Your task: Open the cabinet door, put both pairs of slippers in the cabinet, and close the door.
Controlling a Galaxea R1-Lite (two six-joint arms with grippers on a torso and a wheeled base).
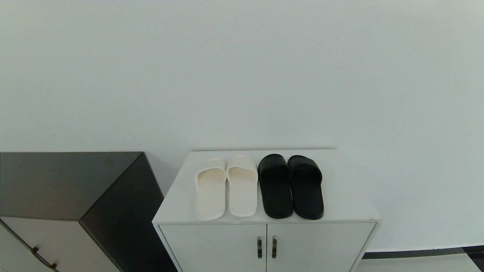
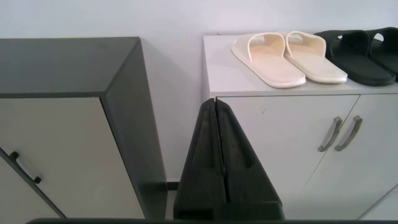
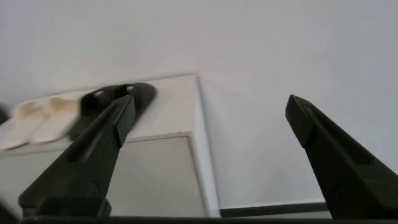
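A white cabinet stands against the wall with both doors closed and two metal handles at the middle seam. On its top lie a white pair of slippers and, to their right, a black pair of slippers. In the left wrist view my left gripper is shut with nothing in it, low and off the cabinet's left front corner, below the white slippers. My right gripper stands open and holds nothing, low by the cabinet's right side, with the black slippers beyond.
A dark cabinet with a pale door and a dark handle stands just left of the white one, with a narrow gap between. A white wall rises behind both. Bare floor and a dark baseboard lie to the right.
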